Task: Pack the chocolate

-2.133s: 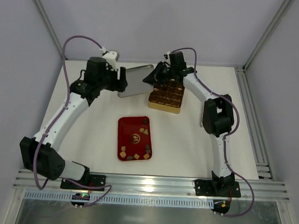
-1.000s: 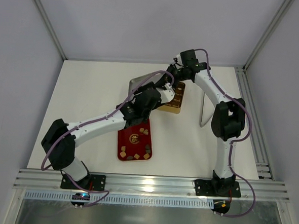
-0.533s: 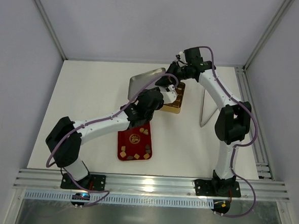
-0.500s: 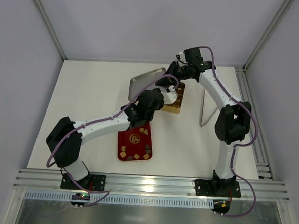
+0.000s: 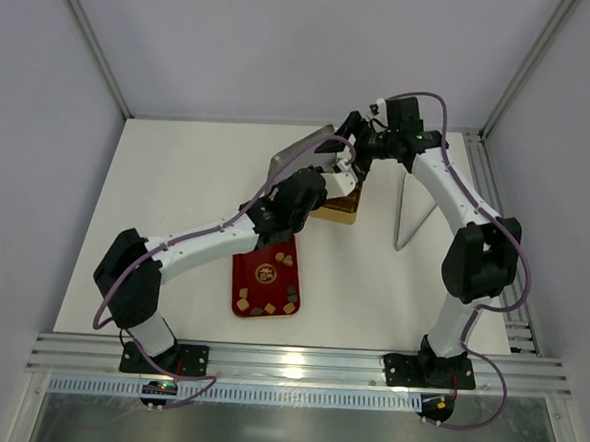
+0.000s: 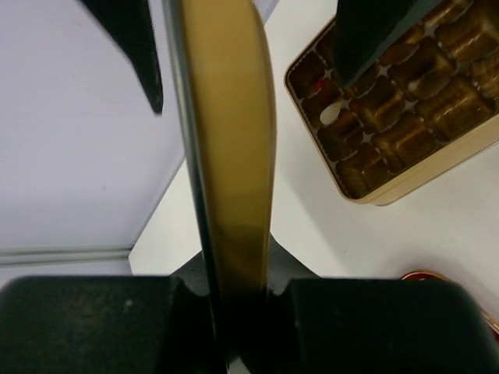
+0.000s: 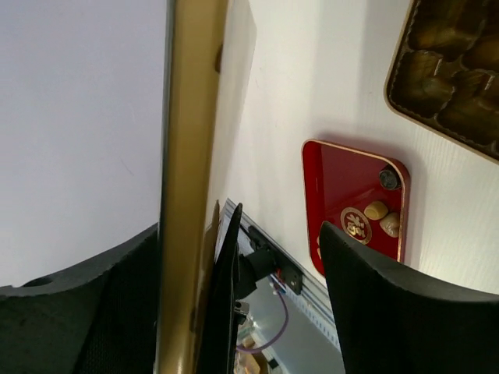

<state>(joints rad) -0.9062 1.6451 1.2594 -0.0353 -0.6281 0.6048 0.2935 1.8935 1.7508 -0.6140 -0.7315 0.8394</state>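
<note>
Now | left gripper clamped on gold lid | right gripper spread wide, straddling lid

Got L arm stretched out long on a diagonal, fwd and to the right, elbow low near its base, wrist way out front. Has L gripper clamped on a lid edge, pads tight on both sides. Got R arm standing tall w/ elbow out right, forearm angled back inward. Has R gripper w/ fingers spread wide. Nearly meeting tip to tip at far center.
</note>
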